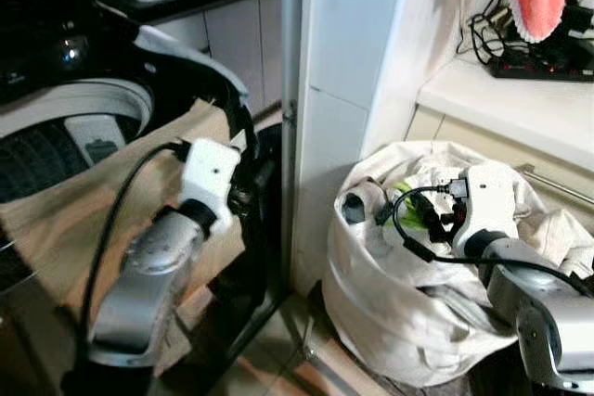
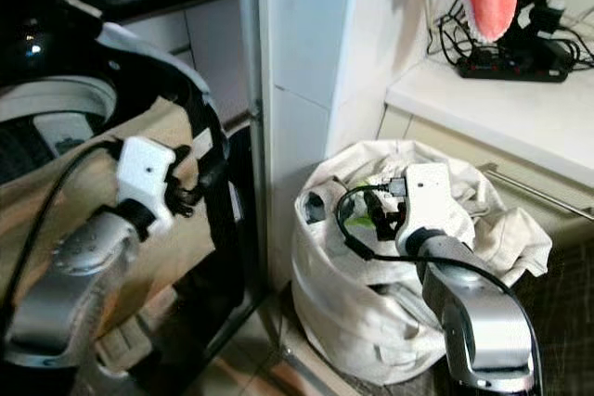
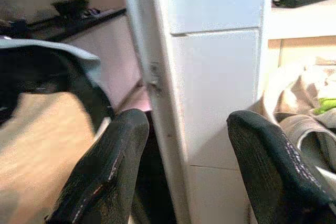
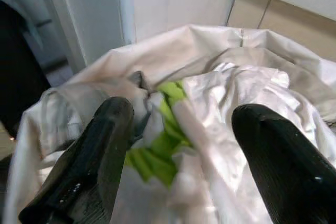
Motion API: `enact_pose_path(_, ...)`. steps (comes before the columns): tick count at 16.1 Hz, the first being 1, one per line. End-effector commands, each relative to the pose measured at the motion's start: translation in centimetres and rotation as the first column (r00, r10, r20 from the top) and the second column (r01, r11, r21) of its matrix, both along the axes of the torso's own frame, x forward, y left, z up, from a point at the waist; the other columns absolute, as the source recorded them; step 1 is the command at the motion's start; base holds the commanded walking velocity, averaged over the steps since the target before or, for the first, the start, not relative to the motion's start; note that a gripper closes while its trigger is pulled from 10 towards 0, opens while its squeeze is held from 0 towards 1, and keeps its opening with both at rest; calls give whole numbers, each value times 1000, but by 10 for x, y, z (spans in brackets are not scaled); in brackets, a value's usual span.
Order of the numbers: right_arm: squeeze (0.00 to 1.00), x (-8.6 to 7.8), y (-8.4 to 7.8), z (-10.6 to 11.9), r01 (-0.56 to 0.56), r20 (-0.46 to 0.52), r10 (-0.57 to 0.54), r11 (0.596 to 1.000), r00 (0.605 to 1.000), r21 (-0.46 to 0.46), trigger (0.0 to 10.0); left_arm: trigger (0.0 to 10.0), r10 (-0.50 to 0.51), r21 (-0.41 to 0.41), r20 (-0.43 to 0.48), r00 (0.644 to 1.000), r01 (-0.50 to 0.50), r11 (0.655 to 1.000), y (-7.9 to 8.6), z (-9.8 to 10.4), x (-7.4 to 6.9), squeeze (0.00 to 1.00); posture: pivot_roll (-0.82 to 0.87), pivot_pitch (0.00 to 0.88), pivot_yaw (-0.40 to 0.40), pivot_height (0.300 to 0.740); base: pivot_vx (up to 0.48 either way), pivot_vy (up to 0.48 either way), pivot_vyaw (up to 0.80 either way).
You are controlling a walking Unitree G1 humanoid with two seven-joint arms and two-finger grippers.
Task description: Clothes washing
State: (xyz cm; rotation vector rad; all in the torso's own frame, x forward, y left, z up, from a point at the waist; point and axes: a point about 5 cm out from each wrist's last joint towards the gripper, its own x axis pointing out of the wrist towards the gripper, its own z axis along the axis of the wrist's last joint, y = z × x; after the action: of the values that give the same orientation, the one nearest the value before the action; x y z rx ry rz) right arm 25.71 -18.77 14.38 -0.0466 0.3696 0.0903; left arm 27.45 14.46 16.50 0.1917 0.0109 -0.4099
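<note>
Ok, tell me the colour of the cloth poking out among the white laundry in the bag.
Bright lime green cloth, clearest in the right wrist view.

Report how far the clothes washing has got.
Early stage. Done: a beige cloth already lies draped over the open washing machine rim, beside the left gripper, which is open and holds nothing. In hand: the right gripper hangs open over the white laundry bag, aimed at a green garment and white clothes. Left: grasping those clothes and moving them into the machine.
</note>
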Motion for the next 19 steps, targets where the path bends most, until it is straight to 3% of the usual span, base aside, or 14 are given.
enact_pose_path(1,0,5,-3,8,-7,5,7,1000,1000,1,10000,10000,-14,-2,8,1000,14,1000,2,2,1,0,3,0,-10,740,0,0,0)
enact_pose_path(2,1000,7,-6,10,1,-6,-1,1000,1000,5,10000,10000,-18,-1,6,1000,18,1000,2,3,2,0,4,0,-12,740,0,0,0)
enact_pose_path(6,1000,13,-18,14,7,-120,-10,999,993,-31,10000,10000,-83,21,-14,996,84,996,-3,1,-1,0,1,0,-9,740,0,0,0)
enact_pose_path(8,1000,16,-17,16,-12,-164,12,1000,986,3,10000,10000,-106,22,-20,994,106,994,-6,1,-1,0,-3,0,-4,740,0,0,0)
enact_pose_path(11,1000,31,-23,8,-34,-247,28,999,969,-22,10000,10000,-136,27,-31,990,137,990,-9,1,0,0,-11,0,5,740,0,0,0)
enact_pose_path(12,933,39,-24,3,-33,-280,28,999,960,-13,10000,10000,-150,31,-38,988,151,988,-11,0,0,0,-15,0,10,740,0,0,0)
enact_pose_path(13,0,47,-24,-3,-39,-312,32,999,950,-17,10000,10000,-165,37,-43,985,167,985,-13,0,1,0,-15,0,11,740,0,0,0)
enact_pose_path(17,0,60,-31,-22,-49,-390,7,994,921,-97,10000,10000,-184,48,-47,982,186,981,-15,1,0,0,-3,0,1,740,0,0,0)
enact_pose_path(19,0,64,-31,-31,-28,-391,13,999,920,-33,10000,10000,-181,47,-50,982,183,982,-15,-1,-3,0,5,0,-4,740,0,0,0)
